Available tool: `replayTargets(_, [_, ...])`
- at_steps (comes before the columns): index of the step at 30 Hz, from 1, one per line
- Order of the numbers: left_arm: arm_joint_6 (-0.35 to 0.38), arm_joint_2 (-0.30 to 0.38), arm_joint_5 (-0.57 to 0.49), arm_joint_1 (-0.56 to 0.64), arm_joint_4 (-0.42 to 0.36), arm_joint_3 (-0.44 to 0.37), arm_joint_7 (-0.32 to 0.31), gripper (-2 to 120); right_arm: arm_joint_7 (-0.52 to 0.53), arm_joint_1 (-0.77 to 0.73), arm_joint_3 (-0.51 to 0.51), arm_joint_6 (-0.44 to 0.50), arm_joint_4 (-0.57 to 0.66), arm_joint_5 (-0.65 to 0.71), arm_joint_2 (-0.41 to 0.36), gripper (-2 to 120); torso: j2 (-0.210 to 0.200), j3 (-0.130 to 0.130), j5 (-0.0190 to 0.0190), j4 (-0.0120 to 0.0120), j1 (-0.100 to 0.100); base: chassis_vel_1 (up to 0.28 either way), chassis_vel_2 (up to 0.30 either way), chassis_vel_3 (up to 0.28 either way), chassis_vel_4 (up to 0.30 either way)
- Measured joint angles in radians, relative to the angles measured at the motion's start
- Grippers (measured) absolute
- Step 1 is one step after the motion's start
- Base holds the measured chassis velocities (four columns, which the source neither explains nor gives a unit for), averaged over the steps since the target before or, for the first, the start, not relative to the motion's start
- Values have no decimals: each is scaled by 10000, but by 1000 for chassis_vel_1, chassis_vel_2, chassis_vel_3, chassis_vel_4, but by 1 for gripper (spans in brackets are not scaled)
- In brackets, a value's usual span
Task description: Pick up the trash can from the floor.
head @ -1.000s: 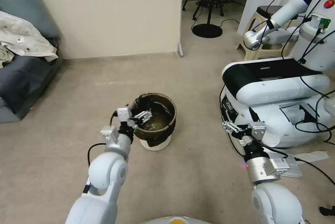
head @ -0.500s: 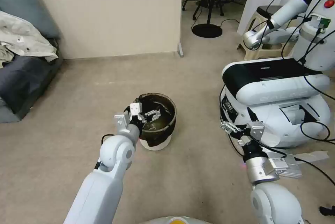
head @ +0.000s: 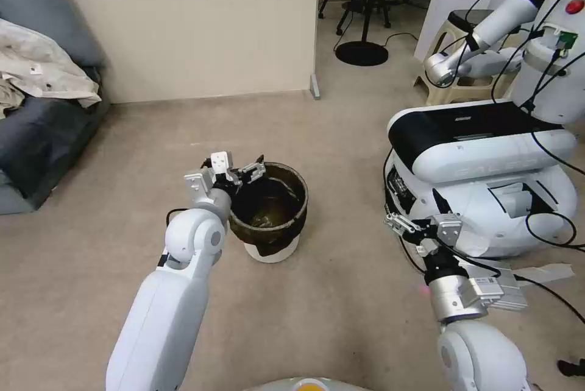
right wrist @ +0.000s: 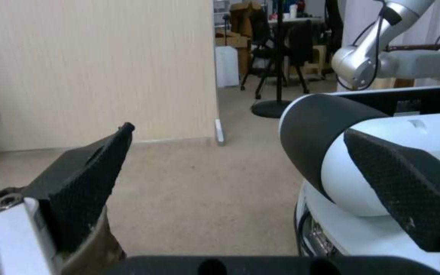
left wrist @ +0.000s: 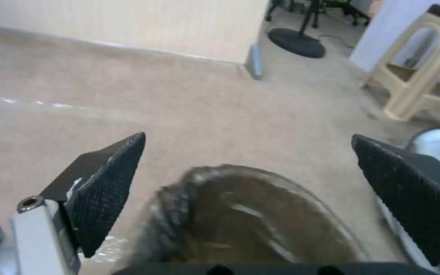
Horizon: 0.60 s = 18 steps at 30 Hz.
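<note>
Left gripper [head: 251,172], jaws spread, over trash can [head: 271,211] rim, frame centre; right gripper [head: 402,225] idle, open. Risk: pinching only bag liner, can slips.

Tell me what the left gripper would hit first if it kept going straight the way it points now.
Probably nothing close: the left gripper, open, hovers over the near-left rim of the trash can and points forward across its mouth. In the left wrist view the line runs past the far rim to bare floor. Depth is unclear, so it might clip that rim.
</note>
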Motion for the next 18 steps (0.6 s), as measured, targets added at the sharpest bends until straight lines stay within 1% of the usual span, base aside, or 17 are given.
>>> replayTargets(3, [-35, 136, 311, 67, 49, -105, 85, 100, 2, 12, -16, -8, -6, -4, 11, 100, 0, 0, 0, 1, 0, 0, 0, 0, 0])
replayTargets(6, [-155, 382, 791, 206, 221, -258, 302, 100, 10, 42, -59, -30, -23, -20, 36, 100, 0, 0, -1, 1, 0, 0, 0, 0, 0])
replayTargets(11, [-260, 613, 1246, 462, 400, -424, 562, 100, 23, 70, -98, -49, -35, -36, 42, 100, 0, 0, -1, 2, 0, 0, 0, 0, 0])
replayTargets(18, [-269, 720, 1505, 790, 590, -473, 862, 100, 63, 86, -116, -74, -35, -46, 51, 100, 0, 0, -1, 1, -1, 0, 0, 0, 0])
